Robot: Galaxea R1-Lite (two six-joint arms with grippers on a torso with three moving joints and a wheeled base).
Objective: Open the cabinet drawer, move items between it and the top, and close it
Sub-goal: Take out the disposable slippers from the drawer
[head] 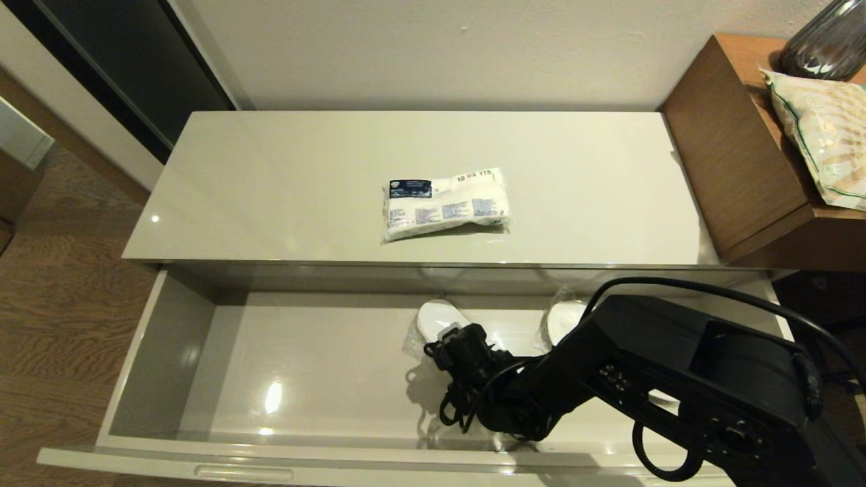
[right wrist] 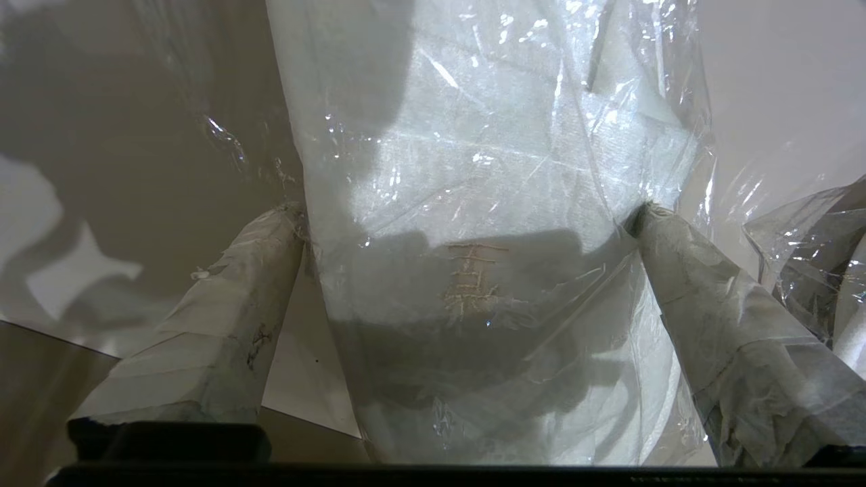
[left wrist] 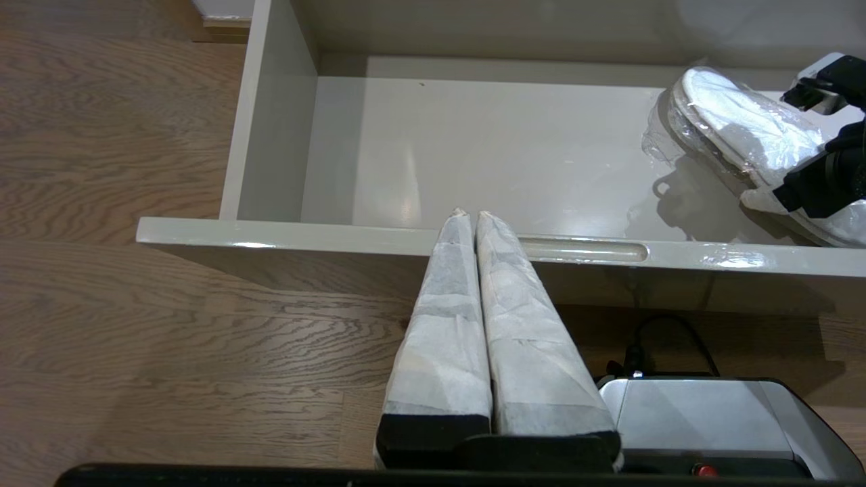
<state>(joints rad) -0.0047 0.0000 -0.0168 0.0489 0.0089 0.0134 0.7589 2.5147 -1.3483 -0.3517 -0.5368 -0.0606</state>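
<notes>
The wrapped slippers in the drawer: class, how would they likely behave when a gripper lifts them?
The slippers look flat and thin, so probably light and floppy, sagging beyond the right gripper's open fingers. Their loose, crinkled clear wrap looks slick, so it may slide or bunch. They seem unlikely to roll.

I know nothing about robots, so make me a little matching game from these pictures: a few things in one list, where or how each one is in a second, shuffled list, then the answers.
Things:
1. white packet
2. wrapped slippers
3. right claw
4. left claw

Places or states:
A. shut, outside the drawer, near its front edge
B. lying on the cabinet top
C. open, one finger on each side of a slipper
D. lying inside the open drawer

Pairs: 1-B, 2-D, 3-C, 4-A
</notes>
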